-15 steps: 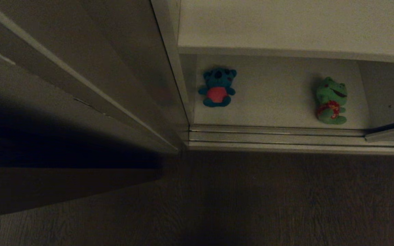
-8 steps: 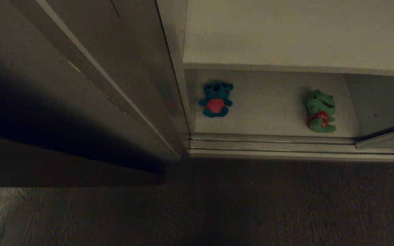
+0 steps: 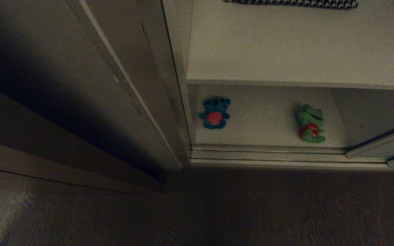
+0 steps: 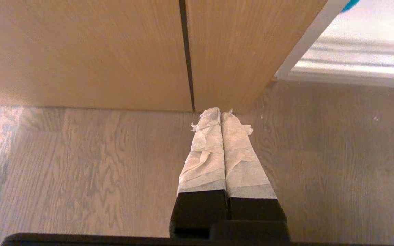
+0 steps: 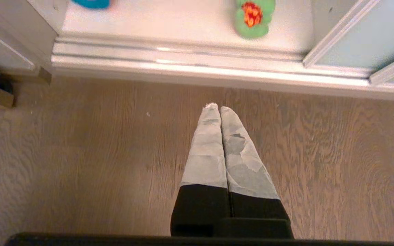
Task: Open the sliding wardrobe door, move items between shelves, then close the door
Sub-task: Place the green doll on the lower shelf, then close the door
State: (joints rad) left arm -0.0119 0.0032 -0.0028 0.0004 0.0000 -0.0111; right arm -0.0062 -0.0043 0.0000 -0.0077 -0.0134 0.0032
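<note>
Camera's tilted up, toys unmoved; both claws [image 4: 221, 114] [image 5: 220, 110] pinched together, empty. Frog [image 3: 310, 123] near shelf [image 3: 262, 136] front edge could tumble if nudged.

Wood-grain floor [image 3: 251, 205], brown wooden panels [image 4: 115, 51], houndstooth cloth [image 3: 296, 3] up top.

teal bear [image 5: 92, 3]: rt wrist view, cut by frame edge, only a blurred blue sliver shows
frog [image 5: 254, 17]: rt wrist view, head cut off, only lower body w/ red trim
sliding wardrobe door [image 3: 381, 145]: head view, just a bottom corner at rt edge, rest out of frame
patterned cloth [image 3: 292, 3]: on upper shelf [image 3: 286, 48], cropped at top, can't tell what it is
bear face: too dim/small to make out
</note>
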